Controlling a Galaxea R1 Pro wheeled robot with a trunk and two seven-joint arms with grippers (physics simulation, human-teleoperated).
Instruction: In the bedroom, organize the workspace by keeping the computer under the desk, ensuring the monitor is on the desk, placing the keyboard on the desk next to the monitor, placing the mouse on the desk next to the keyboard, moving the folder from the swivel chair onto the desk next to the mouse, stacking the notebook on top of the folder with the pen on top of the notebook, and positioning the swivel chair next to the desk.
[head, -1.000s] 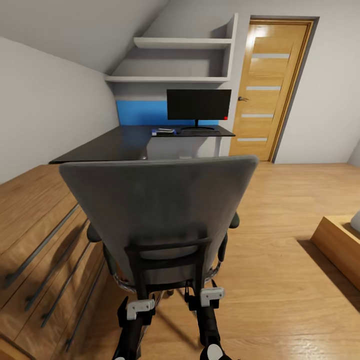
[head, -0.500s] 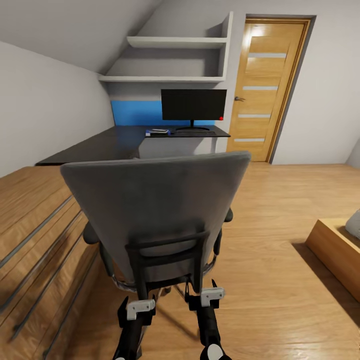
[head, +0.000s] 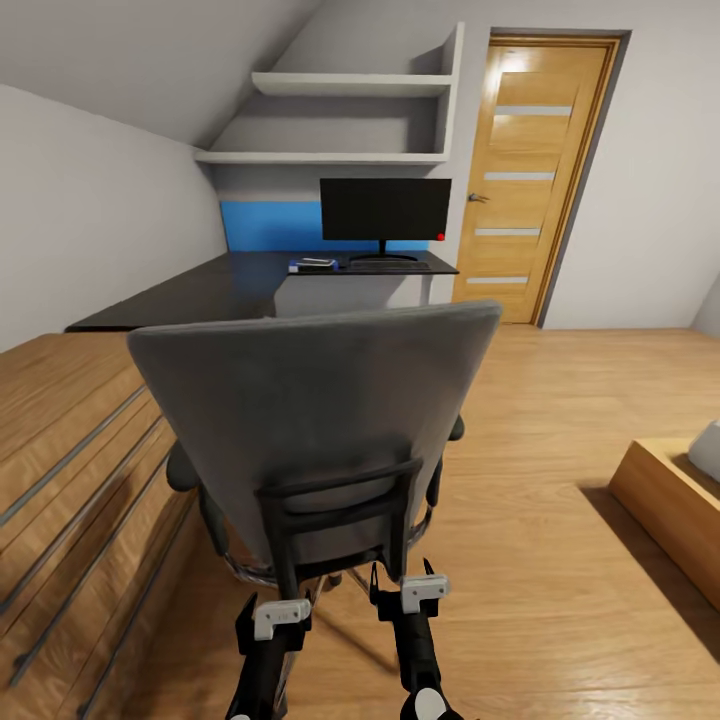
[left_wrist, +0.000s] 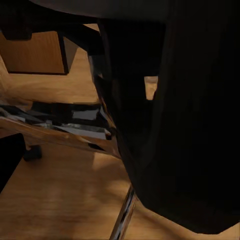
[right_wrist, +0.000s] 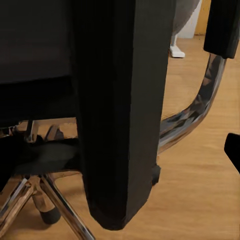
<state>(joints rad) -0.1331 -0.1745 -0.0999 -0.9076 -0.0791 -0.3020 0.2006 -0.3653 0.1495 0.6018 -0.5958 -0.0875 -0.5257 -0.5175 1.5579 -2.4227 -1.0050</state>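
Swivel chair (head: 320, 420) is standing with its grey back to the camera, well short of the desk (head: 200, 290). Both arms are reaching in low under its back frame; left gripper (head: 278, 612) and right gripper (head: 412, 592) possibly gripping it, jaw state unclear. Monitor (head: 385, 209) is sitting on the desk with keyboard (head: 390, 266) in front.
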